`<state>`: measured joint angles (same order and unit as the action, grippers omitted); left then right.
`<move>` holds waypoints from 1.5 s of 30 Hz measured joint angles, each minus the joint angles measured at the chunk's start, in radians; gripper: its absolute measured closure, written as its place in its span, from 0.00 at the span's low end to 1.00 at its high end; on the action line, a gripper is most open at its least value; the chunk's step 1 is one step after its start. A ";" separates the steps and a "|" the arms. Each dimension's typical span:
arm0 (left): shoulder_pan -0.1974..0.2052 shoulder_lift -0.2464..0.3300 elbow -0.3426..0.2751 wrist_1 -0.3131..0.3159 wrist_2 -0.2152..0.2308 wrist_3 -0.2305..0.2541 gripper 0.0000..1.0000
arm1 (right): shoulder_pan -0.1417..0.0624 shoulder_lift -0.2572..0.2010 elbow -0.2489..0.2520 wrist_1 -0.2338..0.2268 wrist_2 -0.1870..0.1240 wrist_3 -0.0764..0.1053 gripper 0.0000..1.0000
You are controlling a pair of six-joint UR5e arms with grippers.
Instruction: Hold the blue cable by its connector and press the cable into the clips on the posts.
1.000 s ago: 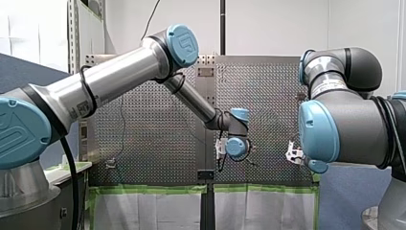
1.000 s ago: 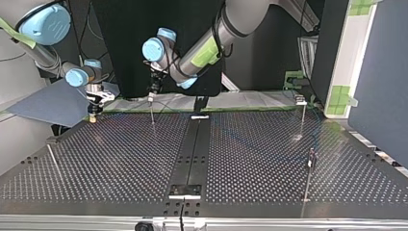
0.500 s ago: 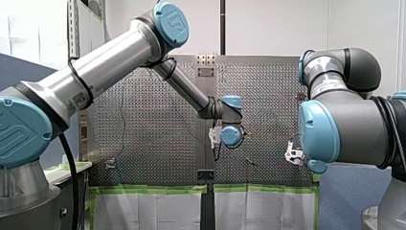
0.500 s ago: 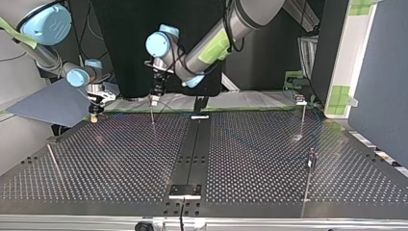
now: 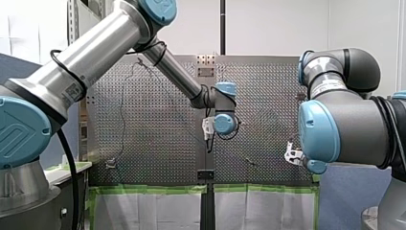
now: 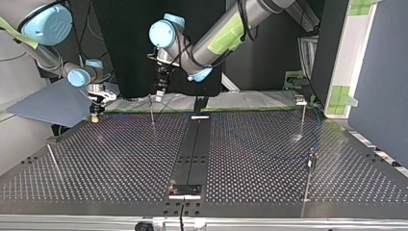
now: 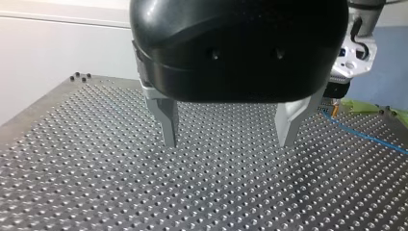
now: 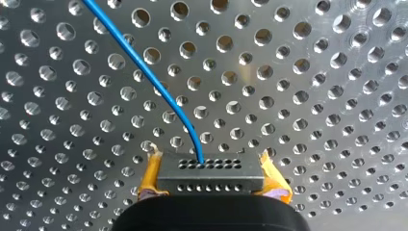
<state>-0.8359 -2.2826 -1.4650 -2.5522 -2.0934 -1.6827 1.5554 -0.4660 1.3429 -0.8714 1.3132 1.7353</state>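
Between yellow pads [image 8: 274, 180] of right gripper [image 8: 210, 182]: connector [image 8: 210, 169] clamped, cable [image 8: 144, 67] leaving toward 11 o'clock. Left gripper [image 7: 230, 134] in front of upright board, jaws apart.

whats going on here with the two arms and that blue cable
My right gripper is shut on the black connector of the blue cable, its yellow-padded fingers clamping it in front of the upright perforated board. The cable runs away from it across the board. My left gripper is open in front of the board, holding nothing. Whether the cable is pressed onto any post is too small to tell.
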 joint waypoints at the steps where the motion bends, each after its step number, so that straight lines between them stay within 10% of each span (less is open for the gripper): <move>1: 0.000 0.012 -0.013 0.000 -0.001 0.000 0.00 | 0.000 0.000 0.000 0.000 0.000 0.000 1.00; 45: 0.010 0.466 -0.467 0.082 -0.020 -0.017 0.00 | 0.030 -0.001 -0.006 0.022 0.000 -0.018 1.00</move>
<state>-0.8260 -1.8169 -1.9320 -2.4699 -2.1133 -1.6993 1.5851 -0.4670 1.3373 -0.8496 1.3130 1.7178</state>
